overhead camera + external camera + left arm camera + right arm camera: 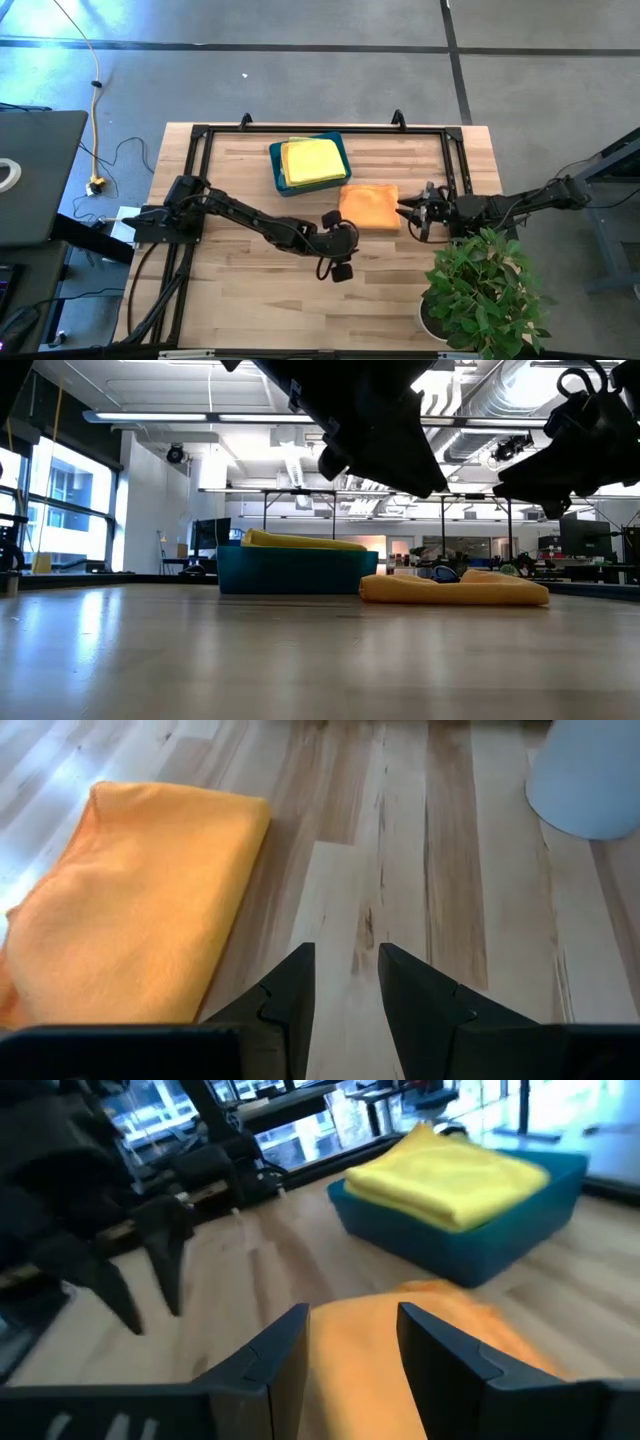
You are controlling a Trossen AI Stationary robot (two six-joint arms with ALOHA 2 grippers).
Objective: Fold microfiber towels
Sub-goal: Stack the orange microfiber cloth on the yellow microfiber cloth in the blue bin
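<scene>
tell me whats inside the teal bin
Folded yellow towels sit stacked in the teal bin, rising above its rim. A greenish edge peeks out underneath them; anything lower in the stack is covered.

The orange towel (125,900) runs off the left wrist view's edge at nine o'clock — its far corner is unseen. Towels beneath the yellow towel (309,160) in the teal bin (277,170) are hidden — their number cannot be told. The pale pot (590,770) is cropped at one o'clock.
</scene>
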